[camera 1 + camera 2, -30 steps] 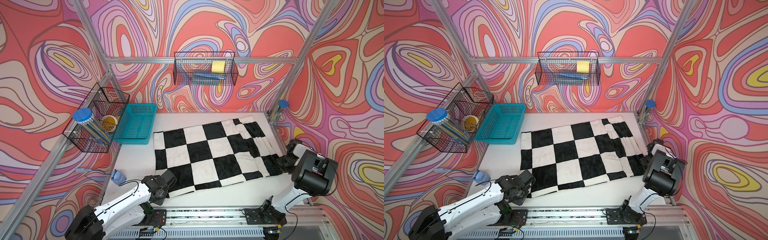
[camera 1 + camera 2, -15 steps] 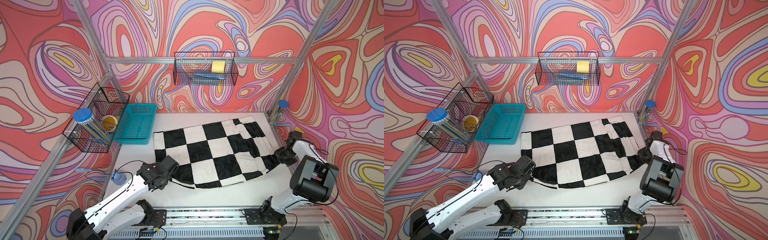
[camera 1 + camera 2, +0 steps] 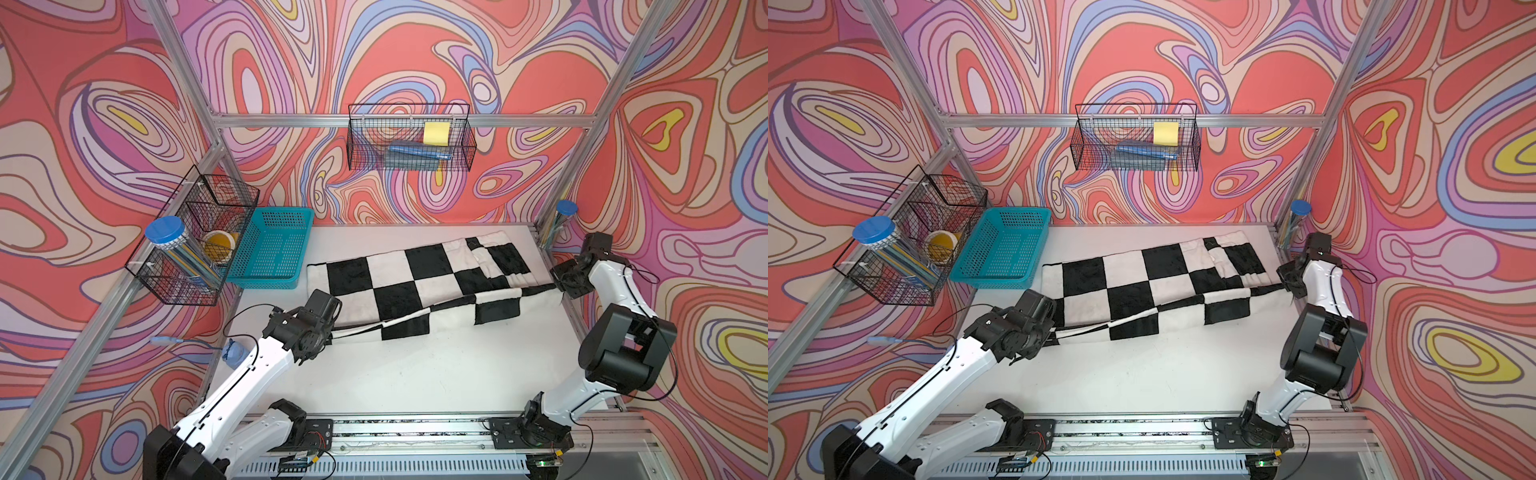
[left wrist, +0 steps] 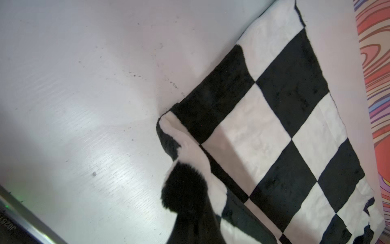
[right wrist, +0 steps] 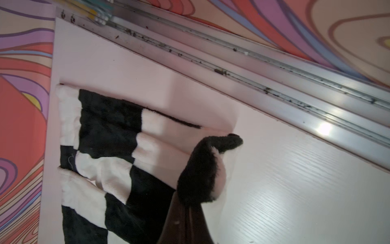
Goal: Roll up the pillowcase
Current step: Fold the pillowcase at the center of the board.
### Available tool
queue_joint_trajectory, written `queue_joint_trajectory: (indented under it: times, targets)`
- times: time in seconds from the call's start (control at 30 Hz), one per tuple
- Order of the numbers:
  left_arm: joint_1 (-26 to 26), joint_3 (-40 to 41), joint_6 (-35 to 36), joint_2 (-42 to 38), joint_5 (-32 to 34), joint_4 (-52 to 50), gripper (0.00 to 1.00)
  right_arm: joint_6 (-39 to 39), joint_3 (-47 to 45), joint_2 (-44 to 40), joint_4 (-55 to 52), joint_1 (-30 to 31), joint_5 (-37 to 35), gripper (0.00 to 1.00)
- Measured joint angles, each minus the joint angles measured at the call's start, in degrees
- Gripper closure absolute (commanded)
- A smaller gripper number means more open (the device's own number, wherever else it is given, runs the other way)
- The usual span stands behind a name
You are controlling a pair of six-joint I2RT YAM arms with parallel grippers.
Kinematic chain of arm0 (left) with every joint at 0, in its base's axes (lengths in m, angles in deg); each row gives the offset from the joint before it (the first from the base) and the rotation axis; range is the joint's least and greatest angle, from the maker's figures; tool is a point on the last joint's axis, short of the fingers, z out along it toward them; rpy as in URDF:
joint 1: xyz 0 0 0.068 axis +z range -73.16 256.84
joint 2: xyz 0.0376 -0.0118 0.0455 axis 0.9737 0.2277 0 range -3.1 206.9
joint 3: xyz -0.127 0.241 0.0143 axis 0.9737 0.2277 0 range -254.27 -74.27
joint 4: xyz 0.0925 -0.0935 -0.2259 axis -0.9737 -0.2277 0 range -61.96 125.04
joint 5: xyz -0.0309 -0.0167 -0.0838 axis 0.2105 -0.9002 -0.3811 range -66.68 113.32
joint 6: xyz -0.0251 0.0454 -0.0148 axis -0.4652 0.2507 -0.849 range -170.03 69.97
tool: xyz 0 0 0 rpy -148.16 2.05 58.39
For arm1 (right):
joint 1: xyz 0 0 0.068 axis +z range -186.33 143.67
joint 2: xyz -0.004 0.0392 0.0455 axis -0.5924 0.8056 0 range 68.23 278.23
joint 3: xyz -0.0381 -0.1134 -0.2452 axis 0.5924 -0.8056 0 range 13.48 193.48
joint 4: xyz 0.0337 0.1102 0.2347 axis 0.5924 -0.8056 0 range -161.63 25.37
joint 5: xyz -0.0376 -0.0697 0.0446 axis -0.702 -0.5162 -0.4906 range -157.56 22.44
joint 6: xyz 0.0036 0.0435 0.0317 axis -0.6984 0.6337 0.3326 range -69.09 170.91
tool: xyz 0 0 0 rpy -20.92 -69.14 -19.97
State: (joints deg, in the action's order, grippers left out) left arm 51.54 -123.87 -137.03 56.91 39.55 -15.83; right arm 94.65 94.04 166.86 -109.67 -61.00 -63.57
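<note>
Got the pillowcase lying on the table just beside the teal basket, starting by the basket's nearest corner and stretching lengthwise straight away from it toward the opposite wall. Can't tell whether actually touching the basket or just shy of it. Both claws pinched tight on fabric: left gripper clamped on the basket-end corner of the long edge farther from the basket, right gripper clamped on the same edge's corner at the end farthest from the basket, with a fuzzy black tuft poking out of closed jaws in each wrist view. That edge lifted off the table and strung fairly taut from claw to claw, a fold of squares sagging below it onto the table. So: long axis running claw to claw, bulk of the cloth on the basket's side of the held edge, neither arm nearer than the other. Guessing the next bit means carrying that edge over toward the basket's side, across the short way, both arms in step. Loads of bare table on the side away from the basket; much less past the other long edge, just a thin strip before the wall, tightest at the end far from the basket. Worth watching the left claw too, likely to pass close alongside the basket on that path.
</note>
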Motion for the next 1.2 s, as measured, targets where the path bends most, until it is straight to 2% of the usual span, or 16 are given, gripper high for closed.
queue_joint_trajectory:
  times: [0.13,0.3,0.57,0.87,1.2]
  targets:
    - [1.8,-3.5,3.8,5.1,-0.5,3.7,1.0,1.9,3.5,3.3,1.5,2.2,1.6,1.0]
    - [6.4,-7.7,8.4,10.3,-1.0,7.0,1.0,4.1,9.5,8.7,3.0,3.0,2.7,1.0]
    - [11.8,-13.0,14.3,17.6,-1.6,11.3,1.0,6.4,25.2,19.7,2.8,6.1,3.1,1.0]
    - [14.9,-15.6,16.7,24.0,-1.7,14.7,1.0,6.2,46.4,33.7,-0.7,9.6,3.5,1.0]
    - [17.0,-19.9,18.1,31.7,-1.7,16.8,1.0,6.0,55.8,42.9,-2.5,10.8,4.6,1.0]
